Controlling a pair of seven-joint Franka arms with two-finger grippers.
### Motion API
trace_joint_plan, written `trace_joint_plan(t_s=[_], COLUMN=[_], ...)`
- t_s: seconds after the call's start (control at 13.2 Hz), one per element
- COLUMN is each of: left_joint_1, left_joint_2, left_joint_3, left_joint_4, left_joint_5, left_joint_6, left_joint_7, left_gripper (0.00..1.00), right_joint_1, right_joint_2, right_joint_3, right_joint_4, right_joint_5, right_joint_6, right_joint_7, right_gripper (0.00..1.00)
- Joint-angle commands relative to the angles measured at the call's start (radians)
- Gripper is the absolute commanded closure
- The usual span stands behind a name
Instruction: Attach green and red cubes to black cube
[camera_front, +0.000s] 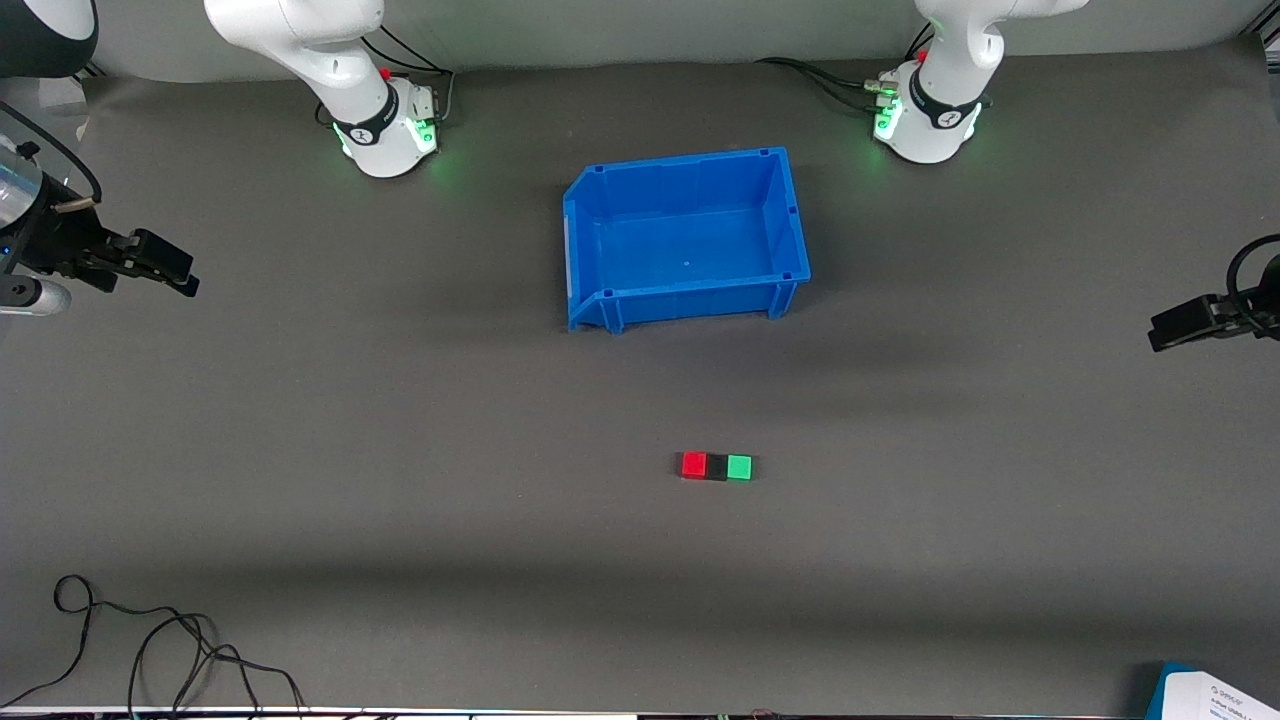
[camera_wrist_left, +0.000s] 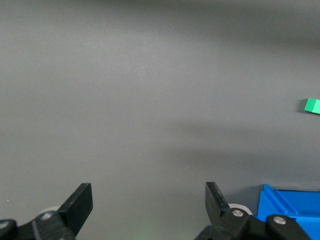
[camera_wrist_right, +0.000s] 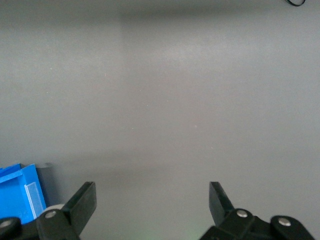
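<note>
The red cube (camera_front: 693, 465), the black cube (camera_front: 716, 467) and the green cube (camera_front: 739, 467) sit in a touching row on the grey mat, black in the middle, nearer to the front camera than the blue bin (camera_front: 600, 300). The red cube is toward the right arm's end, the green toward the left arm's end. The green cube also shows in the left wrist view (camera_wrist_left: 312, 105). My left gripper (camera_front: 1165, 330) (camera_wrist_left: 149, 200) is open and empty above the mat at the left arm's end. My right gripper (camera_front: 175, 270) (camera_wrist_right: 152, 200) is open and empty above the mat at the right arm's end.
The blue bin is empty and stands mid-table between the arm bases; its corner shows in the left wrist view (camera_wrist_left: 285, 200) and the right wrist view (camera_wrist_right: 20, 192). A black cable (camera_front: 150, 640) lies near the front edge at the right arm's end. A white paper (camera_front: 1215, 695) lies at the front corner at the left arm's end.
</note>
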Motion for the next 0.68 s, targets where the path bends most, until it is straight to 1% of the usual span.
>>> trace_joint_plan(t_s=[0.0,0.15,0.3,0.6], left_joint_1=[0.014,0.039,0.057,0.051], left_joint_2=[-0.109,-0.158,-0.163,-0.157], left_joint_3=[0.007,-0.003,-0.003,-0.001], left_joint_4=[-0.155,-0.241,-0.252,-0.254], left_joint_5=[0.006,0.002,-0.003,-0.005], left_joint_6=[0.091,0.152,0.165,0.165], left_joint_7=[0.042,0.082,0.132,0.131], left_gripper=[0.00,0.00,0.00,0.00], right_joint_1=[-0.006,-0.002,-0.002,0.000], right_joint_2=[0.016,0.016,0.016,0.016], right_joint_3=[0.002,0.008,0.010,0.010], right_joint_4=[0.015,0.013,0.015,0.021], right_joint_5=[0.026,0.026,0.026,0.024], right_joint_6=[-0.014,-0.020,-0.020,-0.020], right_joint_7=[-0.036,-0.034,-0.036,-0.037], right_gripper=[0.00,0.00,0.00,0.00])
